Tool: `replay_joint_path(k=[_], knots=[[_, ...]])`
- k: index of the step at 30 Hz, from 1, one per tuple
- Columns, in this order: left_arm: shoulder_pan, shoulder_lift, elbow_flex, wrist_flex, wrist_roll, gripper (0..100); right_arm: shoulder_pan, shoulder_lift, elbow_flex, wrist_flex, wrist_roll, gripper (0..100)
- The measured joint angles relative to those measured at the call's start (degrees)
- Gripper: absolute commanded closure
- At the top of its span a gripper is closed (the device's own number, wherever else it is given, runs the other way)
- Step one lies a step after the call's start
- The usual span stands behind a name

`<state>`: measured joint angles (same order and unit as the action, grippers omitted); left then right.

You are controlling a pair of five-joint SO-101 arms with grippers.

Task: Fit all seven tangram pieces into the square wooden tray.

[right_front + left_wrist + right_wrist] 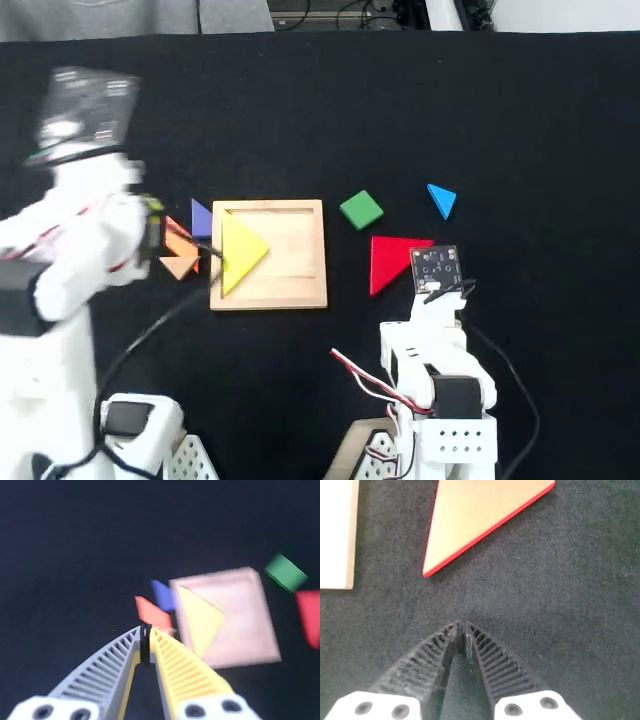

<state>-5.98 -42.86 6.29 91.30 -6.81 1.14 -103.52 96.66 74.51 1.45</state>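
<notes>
I see the yellow triangle (240,252) flat at the wooden tray's (285,297) left edge. Red triangle (392,260), green square (361,210) lie outside.

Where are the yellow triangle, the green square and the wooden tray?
yellow triangle (238,252), high view, middle of its top face.
green square (361,210), high view, centre of its top face.
wooden tray (297,240), high view, bare floor beside the triangle.

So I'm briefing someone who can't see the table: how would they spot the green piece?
Find the square wooden tray in the middle of the black table. The green piece lies just off its far right corner, apart from it. It is square, whereas its neighbours, the red triangle and the small blue triangle, are not.
</notes>
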Motion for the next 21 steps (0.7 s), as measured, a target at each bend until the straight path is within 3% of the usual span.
replay_joint_path(k=[5,10,13,21], knots=[[-10.4,-10.2,19.6,-13.0,3.5,95,0.0,0.0,0.0,0.0,0.0,98.5],[-10.4,-17.8,45.8,-33.0,7.4,95,0.0,0.0,0.0,0.0,0.0,98.5],[-6.9,-21.2,58.8,-41.8,9.3,95,0.0,0.0,0.0,0.0,0.0,98.5],[-2.5,-30.1,70.3,-45.5,9.6,95,0.0,0.0,0.0,0.0,0.0,98.5]])
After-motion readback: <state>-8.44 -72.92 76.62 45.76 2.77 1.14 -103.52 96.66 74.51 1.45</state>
